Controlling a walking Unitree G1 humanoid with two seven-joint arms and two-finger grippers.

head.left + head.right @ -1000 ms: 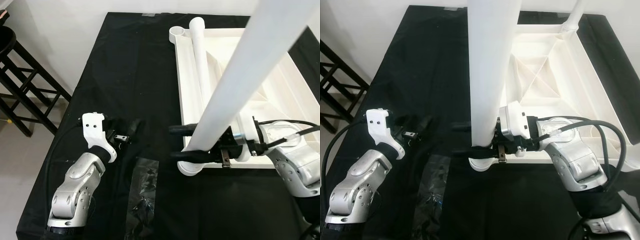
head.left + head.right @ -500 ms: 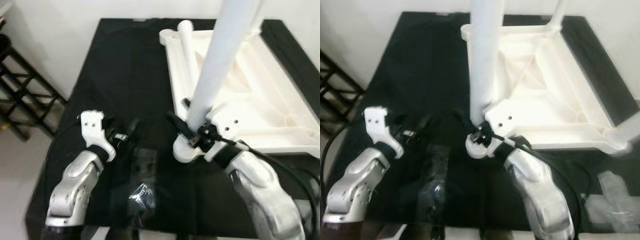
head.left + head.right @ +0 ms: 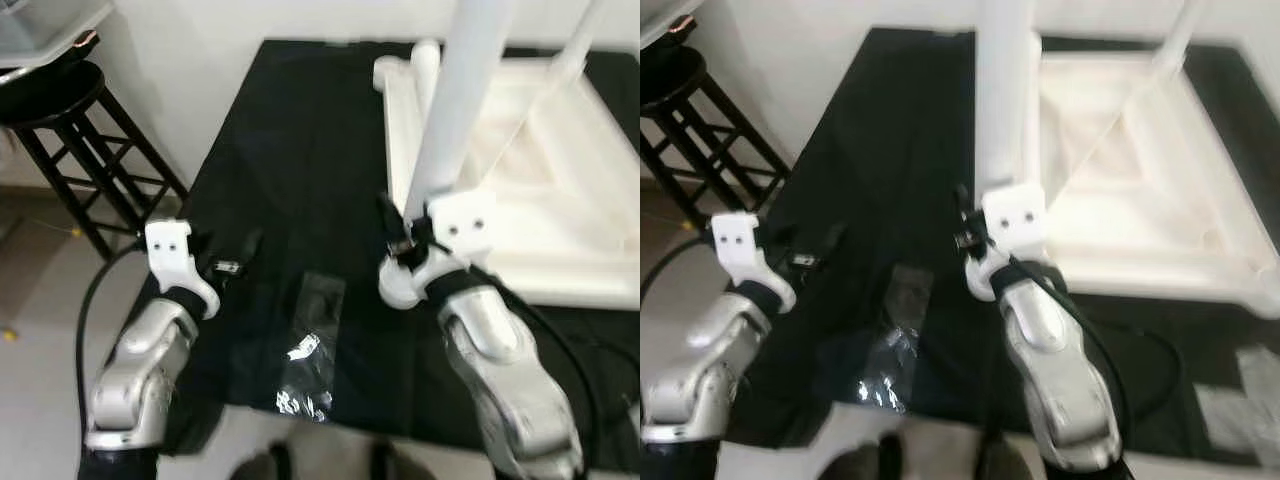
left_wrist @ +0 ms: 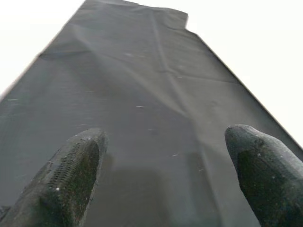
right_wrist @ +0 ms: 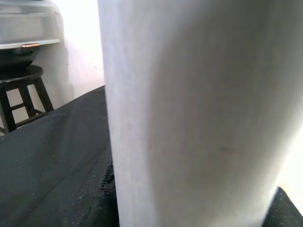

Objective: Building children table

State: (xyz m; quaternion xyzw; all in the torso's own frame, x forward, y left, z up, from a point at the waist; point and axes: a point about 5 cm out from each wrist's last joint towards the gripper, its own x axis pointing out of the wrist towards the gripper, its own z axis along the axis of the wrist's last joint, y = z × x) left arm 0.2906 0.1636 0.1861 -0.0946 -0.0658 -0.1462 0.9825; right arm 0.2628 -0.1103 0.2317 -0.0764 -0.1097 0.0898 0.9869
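On the black cloth, the overturned white tabletop lies at the robot's right, with a white table leg standing upright in its near-left corner socket. The right gripper is clamped around the base of this leg. The left gripper hovers over bare cloth, fingers apart and empty, near a clear plastic bag; a black stool stands beside the table.

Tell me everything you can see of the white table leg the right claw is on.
The white table leg is a smooth, matte round tube, plastic by its look. It stands nearly upright, leaning slightly, and its top runs out of the picture. Its foot sits in a round socket at the near left corner of the upturned white tabletop, over the black cloth. The right claw is clamped around it just above the socket.
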